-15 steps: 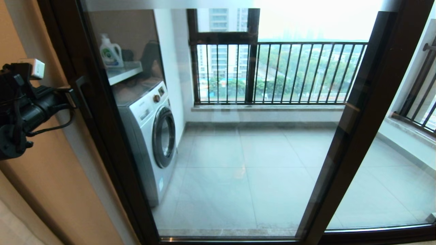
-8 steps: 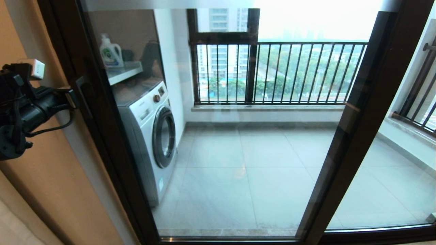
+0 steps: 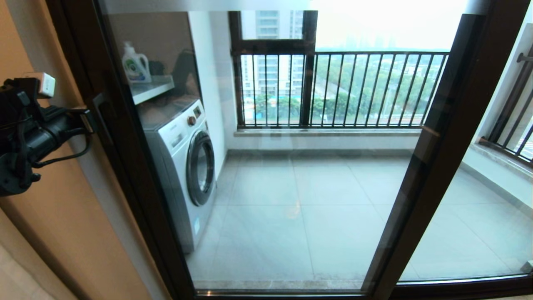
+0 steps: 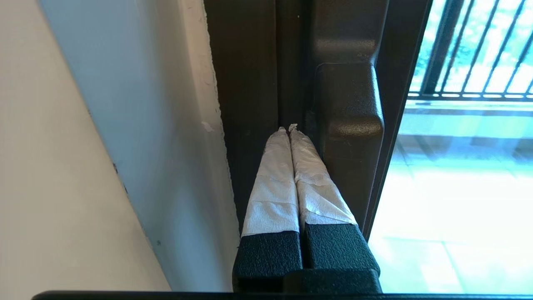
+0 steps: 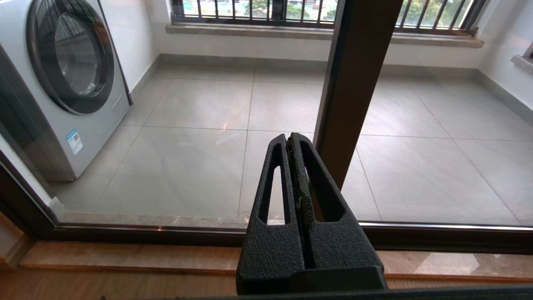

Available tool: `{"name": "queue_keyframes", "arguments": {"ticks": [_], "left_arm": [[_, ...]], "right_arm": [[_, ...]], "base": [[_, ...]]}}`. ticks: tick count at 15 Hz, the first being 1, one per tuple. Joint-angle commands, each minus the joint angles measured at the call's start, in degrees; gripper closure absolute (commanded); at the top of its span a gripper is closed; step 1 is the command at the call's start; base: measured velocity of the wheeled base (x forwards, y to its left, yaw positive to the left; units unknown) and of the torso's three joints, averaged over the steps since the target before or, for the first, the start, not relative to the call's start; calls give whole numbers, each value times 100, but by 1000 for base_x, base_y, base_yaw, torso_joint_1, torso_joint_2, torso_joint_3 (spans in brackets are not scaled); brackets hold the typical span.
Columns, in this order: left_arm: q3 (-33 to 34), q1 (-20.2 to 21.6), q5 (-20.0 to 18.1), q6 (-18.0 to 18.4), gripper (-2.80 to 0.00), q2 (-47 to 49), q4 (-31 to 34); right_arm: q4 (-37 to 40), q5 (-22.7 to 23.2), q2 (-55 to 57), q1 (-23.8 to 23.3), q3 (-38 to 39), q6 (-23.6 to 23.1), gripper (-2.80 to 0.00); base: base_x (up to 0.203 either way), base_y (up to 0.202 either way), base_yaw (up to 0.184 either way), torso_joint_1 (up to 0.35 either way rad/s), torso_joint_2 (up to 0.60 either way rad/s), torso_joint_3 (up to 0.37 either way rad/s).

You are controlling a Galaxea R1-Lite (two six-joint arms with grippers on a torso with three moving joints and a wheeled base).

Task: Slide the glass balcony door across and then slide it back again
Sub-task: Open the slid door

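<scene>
The glass balcony door [image 3: 123, 162] stands with its handle upright at the far left, close to the wall. Its dark bar handle [image 3: 101, 114] is on that upright. My left gripper [image 3: 88, 121] reaches in from the left at handle height. In the left wrist view the left gripper [image 4: 288, 128] is shut with nothing in it, its white-taped fingers [image 4: 275, 183] lying alongside the handle [image 4: 349, 125], tips in the groove between the handle and the dark frame [image 4: 245, 83]. My right gripper [image 5: 290, 137] is shut and empty, low down, facing the glass near a brown upright [image 5: 354, 83].
Beyond the glass are a washing machine [image 3: 187, 166], a shelf with a detergent bottle [image 3: 135, 64], the tiled balcony floor [image 3: 300, 208] and a railed window [image 3: 333, 87]. A second dark-framed pane [image 3: 479, 216] overlaps on the right. The beige wall [image 3: 62, 216] lies just left of my left arm.
</scene>
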Motion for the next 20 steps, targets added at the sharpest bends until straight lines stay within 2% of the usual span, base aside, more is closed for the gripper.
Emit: {"name": "queue_keyframes", "arguments": {"ticks": [1,14,16,20], "left_arm": [[-3,-773,4,1,0,40,-34],[24,-1048,30,1,0,5,-34],[15,-1057,178,1,0,21,-40],[15,-1132,197,1,0,22,-43]], "right_arm": [[-2,4,5,0,0,-1,0],[5,4,5,0,0,-1,0],[7,4,5,0,0,-3,0],[3,4,5,0,0,-1,0]], "base": [[0,0,0,0,0,0],[0,0,0,0,0,0],[0,0,0,0,0,0],[0,0,0,0,0,0]]}}
